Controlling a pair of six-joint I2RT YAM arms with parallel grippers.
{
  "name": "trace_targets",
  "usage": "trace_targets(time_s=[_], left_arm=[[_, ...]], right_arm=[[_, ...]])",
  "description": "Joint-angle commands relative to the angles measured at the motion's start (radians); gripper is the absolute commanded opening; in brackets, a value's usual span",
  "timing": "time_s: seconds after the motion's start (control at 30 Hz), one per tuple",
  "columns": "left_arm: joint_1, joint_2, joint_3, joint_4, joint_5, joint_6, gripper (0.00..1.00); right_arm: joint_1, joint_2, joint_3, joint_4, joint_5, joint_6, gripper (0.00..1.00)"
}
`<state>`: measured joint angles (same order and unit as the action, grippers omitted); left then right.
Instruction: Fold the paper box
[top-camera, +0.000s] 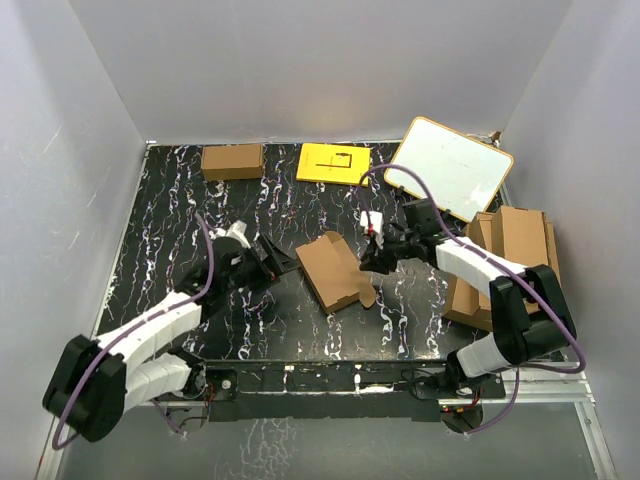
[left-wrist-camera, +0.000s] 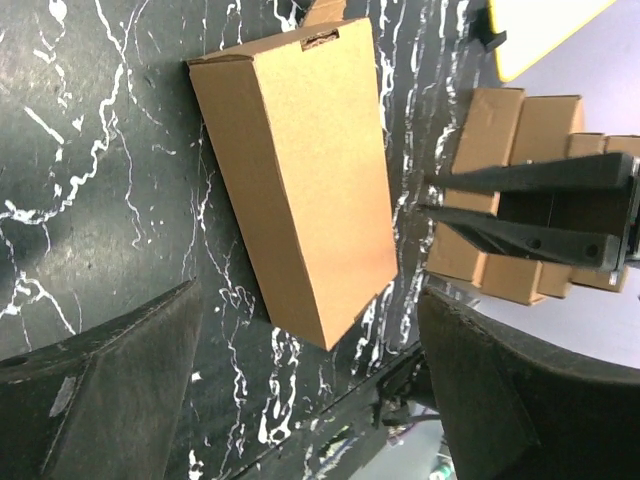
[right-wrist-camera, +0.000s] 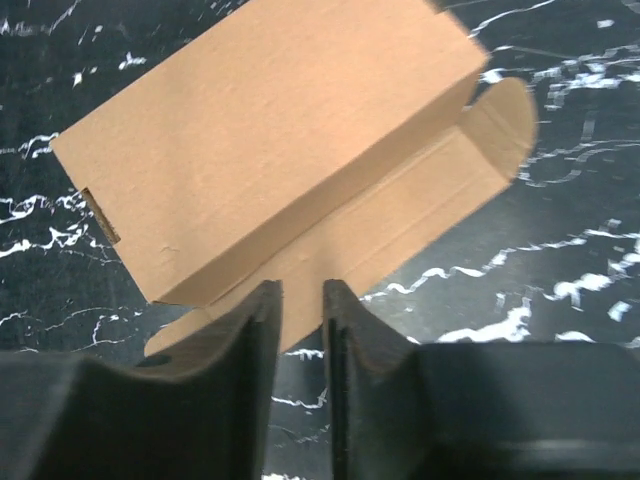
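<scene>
**Box at centre table:** The paper box lies flat near the middle of the black marbled table. A flap panel lies open along one long side, with a rounded tab at each end.

The left claw hovers just beside the box, spread wide and gripping nothing. The right claw sits at the box's opposite long side, over its loose flap panel. It is narrowed to a slit, with nothing seen between its fingers.

Beyond the box, along the far wall, are a smaller brown carton, a yellow sheet and a white board, all well apart from it. A pile of cardboard sheets crowds the table's edge on the box's right-claw side.

Bare table lies between the box and the near edge. There is more on the box's left-claw side, out to the side wall.
</scene>
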<state>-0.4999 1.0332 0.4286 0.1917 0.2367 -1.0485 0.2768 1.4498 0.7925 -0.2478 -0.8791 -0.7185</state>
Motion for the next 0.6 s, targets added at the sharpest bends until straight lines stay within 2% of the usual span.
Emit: trace_targets(time_s=[0.0,0.1,0.23,0.4,0.57], left_arm=[[-0.027,0.109,0.114,-0.104,-0.076,0.117,0.84],[-0.03,0.197,0.162,-0.134,-0.08,0.16,0.84],[-0.031,0.242,0.187,-0.137,-0.076,0.194,0.84],[-0.031,0.214,0.211,-0.193,-0.132,0.242,0.84],[-0.032,0.133,0.186,-0.192,-0.158,0.273,0.85]], right_arm=[[0.065,0.031,0.026,-0.032,0.05,-0.148,0.24],[0.128,0.05,0.024,-0.05,0.08,-0.18,0.21],[0.197,0.071,0.031,-0.066,0.071,-0.196,0.2],[0.3,0.078,0.024,-0.027,0.055,-0.178,0.2],[0.389,0.103,0.04,0.006,0.027,-0.14,0.27]])
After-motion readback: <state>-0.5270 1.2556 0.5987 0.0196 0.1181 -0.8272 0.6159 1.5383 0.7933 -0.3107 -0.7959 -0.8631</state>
